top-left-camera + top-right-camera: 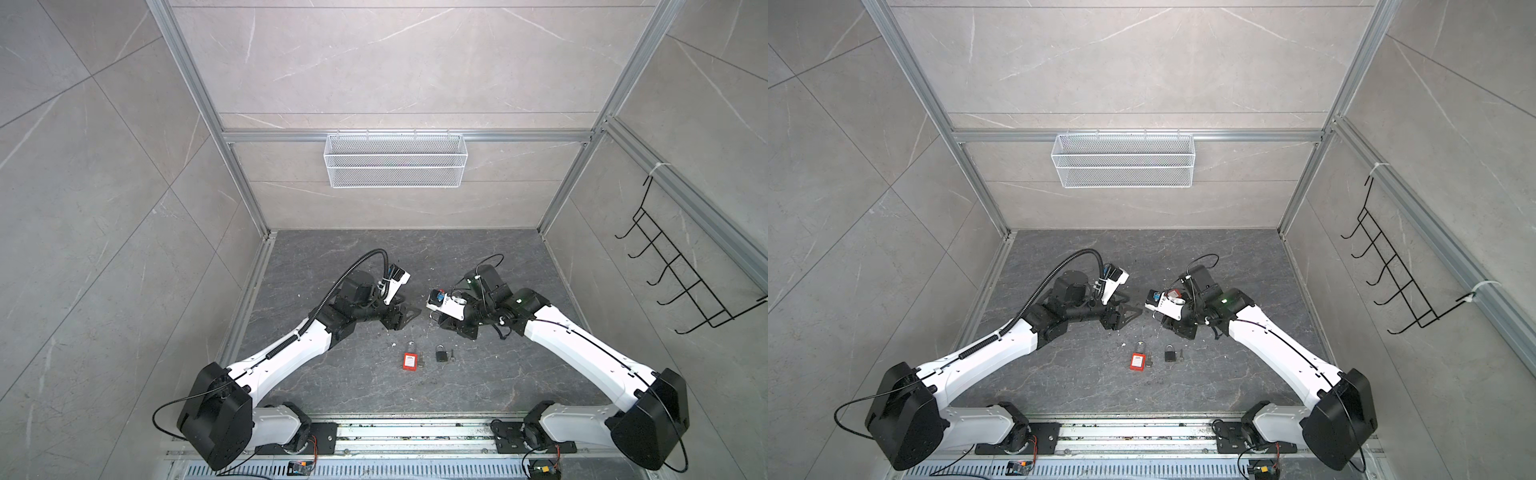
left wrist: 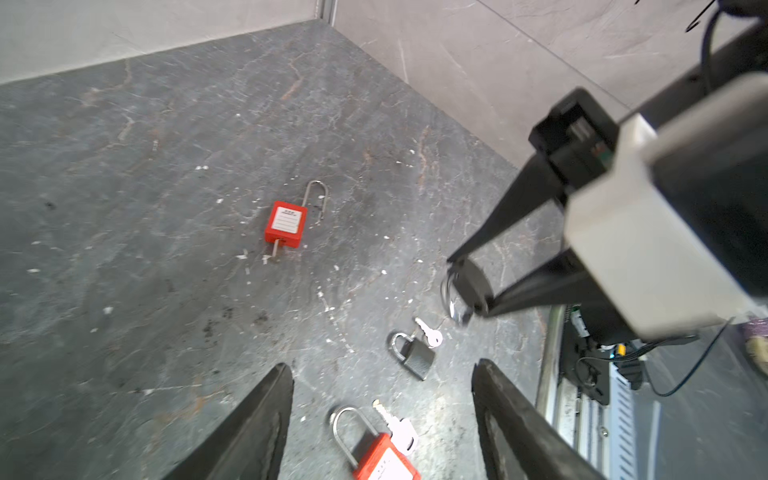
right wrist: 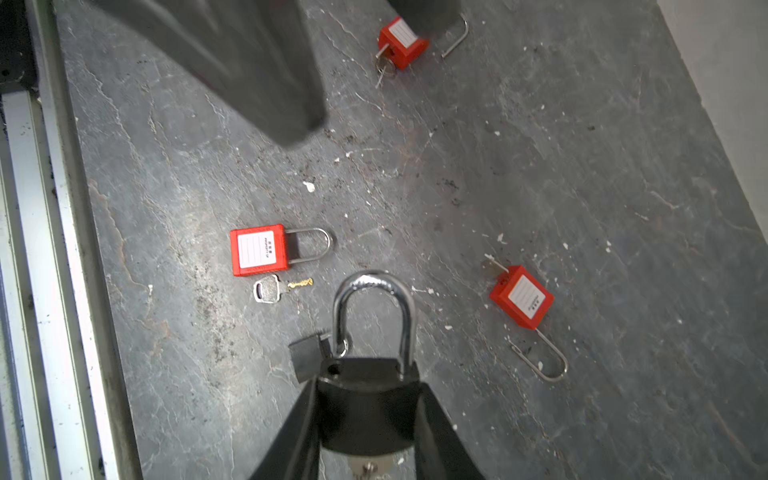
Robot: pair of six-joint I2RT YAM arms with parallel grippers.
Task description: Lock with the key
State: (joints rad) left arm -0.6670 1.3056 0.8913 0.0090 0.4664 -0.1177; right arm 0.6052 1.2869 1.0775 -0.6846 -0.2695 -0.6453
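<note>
Nearby red padlock (image 3: 257,251), key (image 3: 270,288) — right fingers (image 3: 299,428) clamp black padlock (image 3: 365,399); left fingers (image 2: 266,415) spread, empty

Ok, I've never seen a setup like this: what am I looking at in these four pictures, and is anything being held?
Two robot arms, each ending in a two-fingered gripper, work over a grey table. Two pictures look down from overhead; the other two come from a camera on each arm's wrist. The right gripper is shut on a black padlock. The left gripper is open and empty. On the table lie red padlocks, a second black padlock and loose keys.
</note>
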